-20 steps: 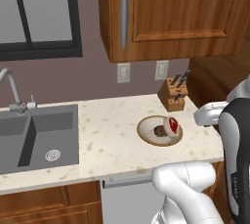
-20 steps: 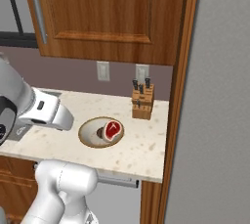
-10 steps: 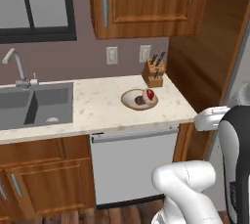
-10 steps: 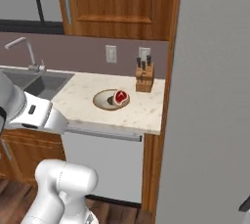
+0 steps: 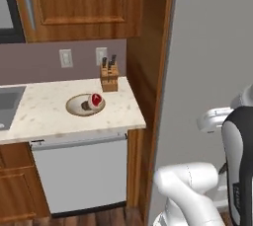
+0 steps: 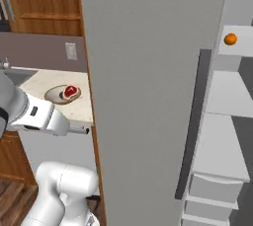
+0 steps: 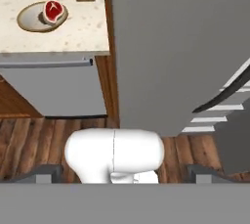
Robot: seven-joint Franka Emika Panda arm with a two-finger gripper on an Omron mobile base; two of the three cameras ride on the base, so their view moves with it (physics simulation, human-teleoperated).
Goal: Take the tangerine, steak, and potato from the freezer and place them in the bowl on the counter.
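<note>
The steak (image 5: pixel 96 99) lies in the shallow tan bowl (image 5: pixel 74 105) on the beige counter (image 5: pixel 44 116); from the right base the steak (image 6: pixel 70 91) and bowl (image 6: pixel 53 95) sit left of the freezer's open grey door (image 6: pixel 148 72). On an upper freezer shelf rests the tangerine (image 6: pixel 230 39). The potato is in the bowl beside the steak. In the hand view my gripper (image 7: pixel 125 174) is open with nothing between its fingertips (image 7: pixel 46 173), and points down at the wooden floor. The steak (image 7: pixel 53 10) and bowl (image 7: pixel 29 20) show at that view's top left.
A knife block (image 5: pixel 109 74) stands behind the bowl against the wall. A white dishwasher front (image 5: pixel 79 170) sits under the counter. The freezer door's long dark handle (image 6: pixel 190 131) runs beside pale shelves and drawers (image 6: pixel 222 136). A wooden panel (image 5: pixel 153 87) separates counter and freezer.
The base has driven back and to the right, so both base views have shifted from the counter toward the freezer, whose open door and shelves have come into view. The steak stays in the bowl.
</note>
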